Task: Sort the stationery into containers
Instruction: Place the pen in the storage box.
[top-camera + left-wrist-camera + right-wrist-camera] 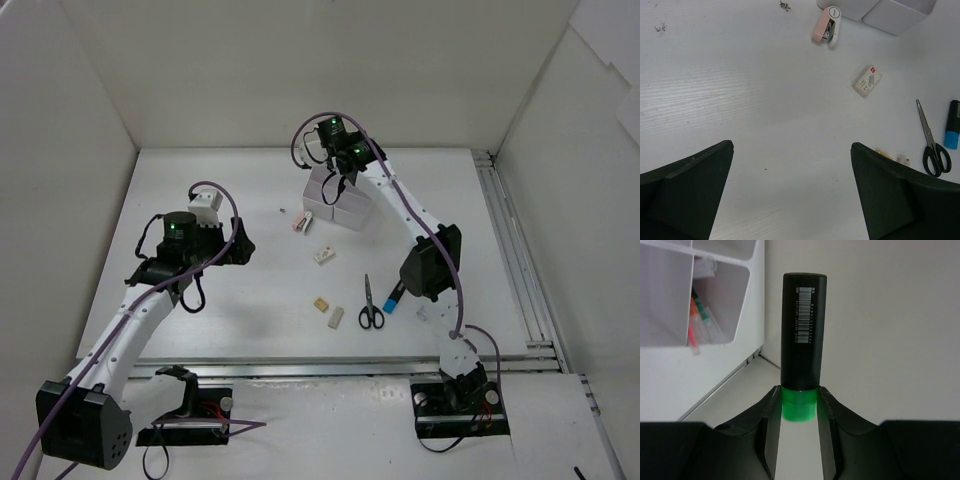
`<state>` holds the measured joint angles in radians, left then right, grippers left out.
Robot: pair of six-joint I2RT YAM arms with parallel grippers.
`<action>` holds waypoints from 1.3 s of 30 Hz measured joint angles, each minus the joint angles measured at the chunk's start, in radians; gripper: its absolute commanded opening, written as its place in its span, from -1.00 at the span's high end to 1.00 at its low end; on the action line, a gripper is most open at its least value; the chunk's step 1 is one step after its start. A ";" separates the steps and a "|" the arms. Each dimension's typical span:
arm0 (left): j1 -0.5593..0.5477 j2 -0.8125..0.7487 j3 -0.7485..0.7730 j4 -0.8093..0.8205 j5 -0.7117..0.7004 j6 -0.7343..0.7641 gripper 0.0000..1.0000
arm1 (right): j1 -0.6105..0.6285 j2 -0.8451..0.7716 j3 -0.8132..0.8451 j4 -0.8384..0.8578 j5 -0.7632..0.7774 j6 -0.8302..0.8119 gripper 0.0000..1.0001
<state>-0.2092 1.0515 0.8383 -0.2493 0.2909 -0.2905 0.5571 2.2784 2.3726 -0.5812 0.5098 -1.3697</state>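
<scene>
My right gripper (338,186) hangs over the white containers (340,205) at the back. In the right wrist view it (799,393) is shut on a green highlighter (802,335), black-bodied with a green end between the fingers. The containers (747,295) show at upper left there, one holding orange and green pens (696,320). My left gripper (243,246) is open and empty above bare table (792,165). On the table lie a small pink piece (826,31), a white eraser (866,81), a tan eraser (320,303), another eraser (336,317), black-handled scissors (932,145) and a blue-ended marker (952,131).
White walls close in the table on the left, back and right. A metal rail (515,260) runs along the right edge. The right arm's elbow (430,265) hangs above the table near the blue-ended marker (393,296) and the scissors (370,305).
</scene>
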 measured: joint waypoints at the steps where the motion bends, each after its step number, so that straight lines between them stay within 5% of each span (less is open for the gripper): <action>1: 0.001 0.000 0.000 0.000 0.000 0.000 -0.99 | 0.000 0.030 0.017 0.013 0.000 -0.029 1.00; 24: 0.020 0.015 -0.031 0.000 0.042 0.000 -0.99 | -0.002 0.192 -0.142 0.446 0.036 -0.446 0.97; 31: 0.020 0.031 -0.032 0.000 0.053 0.000 -0.99 | -0.008 0.198 -0.161 0.492 0.042 -0.465 0.39; 39: 0.020 0.036 -0.032 0.000 0.059 0.000 -0.99 | 0.000 0.200 -0.164 0.515 0.053 -0.460 0.04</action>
<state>-0.1894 1.0874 0.8066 -0.2493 0.3500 -0.2905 0.5575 2.4783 2.2082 -0.0658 0.5632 -1.8297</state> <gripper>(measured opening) 0.996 0.442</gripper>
